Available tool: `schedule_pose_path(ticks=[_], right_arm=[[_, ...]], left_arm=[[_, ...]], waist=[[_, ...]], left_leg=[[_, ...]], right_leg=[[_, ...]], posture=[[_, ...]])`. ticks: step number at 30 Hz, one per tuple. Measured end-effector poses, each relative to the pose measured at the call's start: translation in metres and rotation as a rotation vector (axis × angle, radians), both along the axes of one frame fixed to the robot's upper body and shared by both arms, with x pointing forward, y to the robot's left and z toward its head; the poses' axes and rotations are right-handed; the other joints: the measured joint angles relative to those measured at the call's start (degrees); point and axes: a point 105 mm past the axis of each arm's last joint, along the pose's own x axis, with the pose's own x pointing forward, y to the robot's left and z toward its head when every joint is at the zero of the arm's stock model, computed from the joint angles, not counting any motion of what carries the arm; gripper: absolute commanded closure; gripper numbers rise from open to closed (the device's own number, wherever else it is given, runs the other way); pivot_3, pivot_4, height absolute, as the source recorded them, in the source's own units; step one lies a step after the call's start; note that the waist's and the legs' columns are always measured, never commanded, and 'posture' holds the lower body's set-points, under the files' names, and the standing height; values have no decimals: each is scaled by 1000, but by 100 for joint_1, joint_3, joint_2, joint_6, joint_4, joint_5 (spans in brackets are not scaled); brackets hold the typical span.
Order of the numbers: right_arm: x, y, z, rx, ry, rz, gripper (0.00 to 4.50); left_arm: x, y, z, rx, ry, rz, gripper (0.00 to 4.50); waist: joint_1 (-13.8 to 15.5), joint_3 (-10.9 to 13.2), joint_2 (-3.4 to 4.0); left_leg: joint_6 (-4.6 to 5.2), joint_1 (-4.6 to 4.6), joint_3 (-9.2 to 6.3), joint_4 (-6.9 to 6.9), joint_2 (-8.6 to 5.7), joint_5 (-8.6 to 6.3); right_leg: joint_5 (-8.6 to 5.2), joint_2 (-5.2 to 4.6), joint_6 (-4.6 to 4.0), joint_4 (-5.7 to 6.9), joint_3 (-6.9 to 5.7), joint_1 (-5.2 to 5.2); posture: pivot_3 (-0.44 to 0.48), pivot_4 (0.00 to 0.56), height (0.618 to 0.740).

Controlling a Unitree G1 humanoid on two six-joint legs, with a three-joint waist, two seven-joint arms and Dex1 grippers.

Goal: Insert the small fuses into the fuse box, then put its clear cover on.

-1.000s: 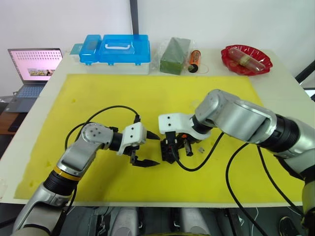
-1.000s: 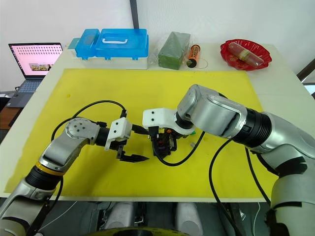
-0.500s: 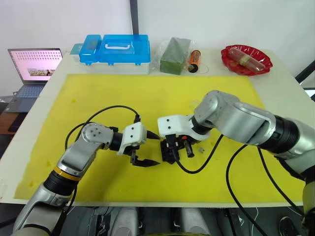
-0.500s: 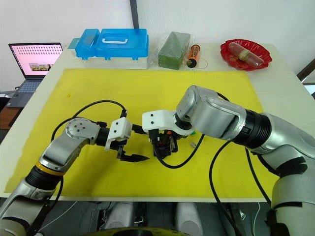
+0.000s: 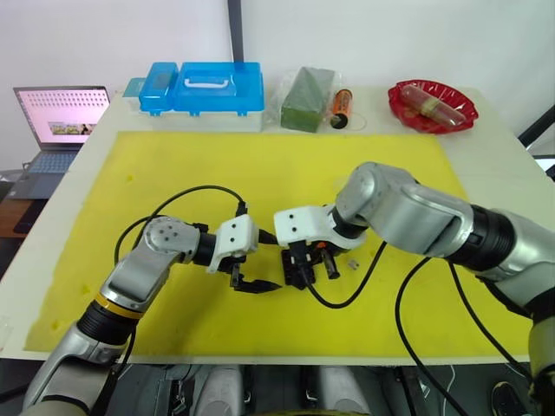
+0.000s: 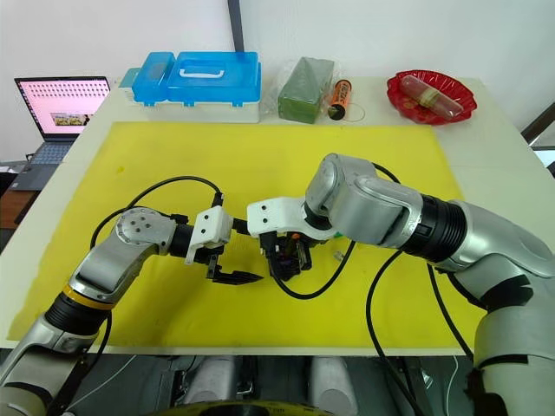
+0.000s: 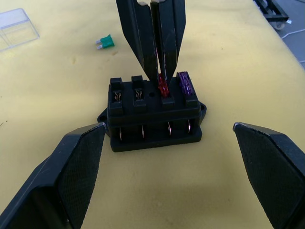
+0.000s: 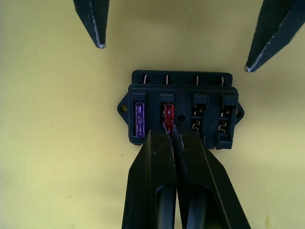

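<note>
Red fuse being seated in the fuse box on the yellow mat

The yellow mat (image 5: 286, 165) carries the fuse box (image 7: 155, 114) mid-mat; the left gripper (image 5: 257, 260), fingers wide apart, sits at its 9 o'clock. The right gripper (image 8: 171, 131) is clamped on the red fuse (image 7: 163, 88), beside the seated purple fuse (image 7: 185, 85). The clear cover (image 7: 16, 33) and green fuse (image 7: 105, 42) lie nearby.

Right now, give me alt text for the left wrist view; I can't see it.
The right gripper, fingers shut, presses a red fuse into the black fuse box, beside a seated purple fuse. A green fuse lies loose on the yellow mat.
</note>
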Motion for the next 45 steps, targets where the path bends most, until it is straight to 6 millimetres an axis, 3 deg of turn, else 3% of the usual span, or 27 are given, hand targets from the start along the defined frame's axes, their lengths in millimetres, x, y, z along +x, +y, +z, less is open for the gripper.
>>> schedule_pose_path(ticks=[13,21,28,36,41,45], right_arm=[[1,1,-5,2,-12,4,4486],[2,2,-2,19,-17,-23,2360],[5,-3,7,26,-20,-64,2360],[6,-5,36,137,-41,-109,2360],[1,-8,49,369,-31,-153,2360],[-8,-11,41,511,-79,-79,2360]], left_arm=[[1,0,-1,-4,-3,16,0],[1,0,0,-8,-15,10,0],[2,1,-1,-8,-10,15,0],[3,1,-2,-11,-11,17,0],[5,1,-2,-17,-16,15,0],[6,2,-2,-14,-16,19,0]], waist=[[-9,-9,-3],[-6,-8,-2],[2,-7,-1],[2,-6,0],[20,-8,-5],[17,-6,-3]], left_leg=[[-1,26,-3,0,2,1],[-2,22,-3,0,1,1],[-2,-4,-2,0,-3,1],[-2,-6,-1,0,-2,1],[-2,-6,-3,0,-2,1],[-2,-5,0,0,-4,1]], right_leg=[[-1,-2,-2,0,0,28],[-1,-6,-2,0,3,25],[-1,-12,-1,-1,3,-2],[0,-10,-1,-1,3,-6],[0,-13,0,-3,2,0],[0,-9,1,-3,3,2]], posture=[[0,150,740],[0,150,740],[0,150,740],[0,150,740],[0,150,740],[0,150,740]])
